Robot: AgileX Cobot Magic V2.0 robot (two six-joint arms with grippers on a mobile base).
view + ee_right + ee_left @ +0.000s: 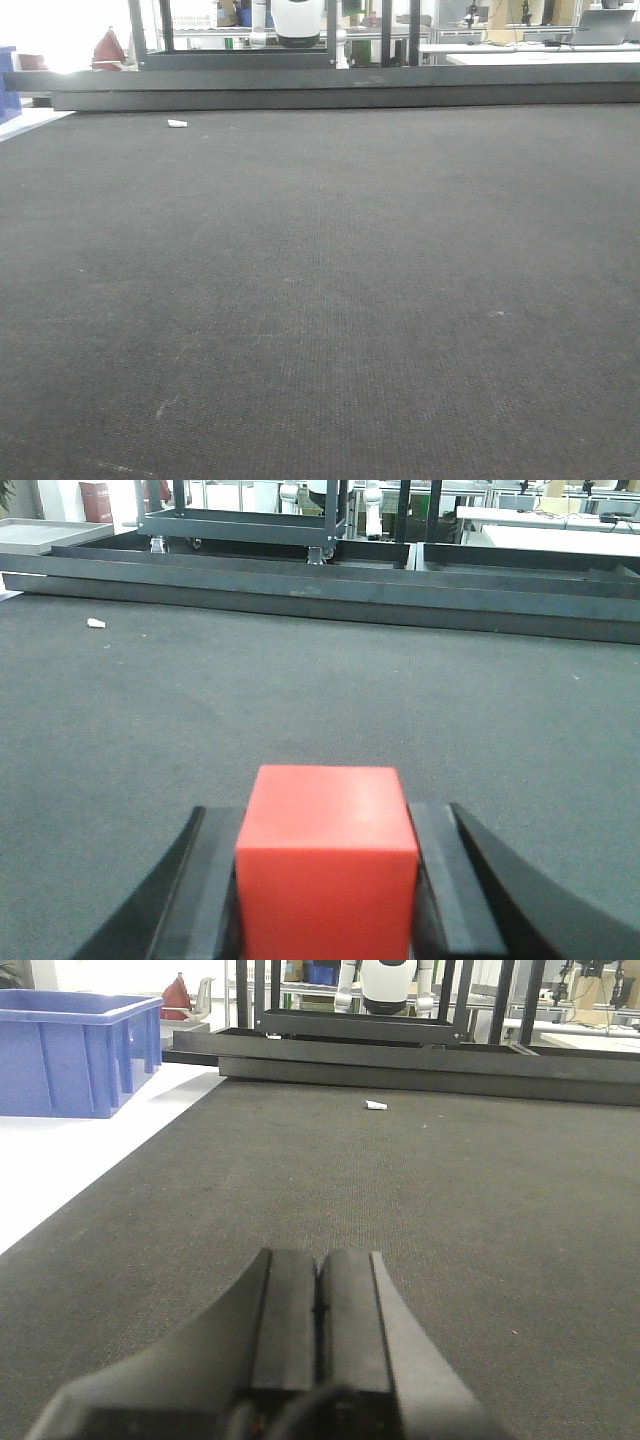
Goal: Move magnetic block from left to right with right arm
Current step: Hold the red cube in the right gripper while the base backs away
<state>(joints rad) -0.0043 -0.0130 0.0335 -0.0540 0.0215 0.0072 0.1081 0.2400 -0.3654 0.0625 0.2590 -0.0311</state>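
Observation:
In the right wrist view the magnetic block [328,865], a plain matte red cube, sits between the two black fingers of my right gripper [328,815], and both pads press against its sides. The block hides most of the gap between the jaws. My left gripper [320,1260] is shut with its pads pressed together and nothing between them, well above the dark mat [420,1190]. Neither gripper nor the block shows in the exterior front view, which holds mostly the dark mat [320,300].
A small white scrap [177,123] lies on the mat near the far left; the same scrap [375,1106] shows ahead of my left gripper. A blue bin [70,1050] stands off the mat at left. A dark low frame [320,580] runs along the far edge.

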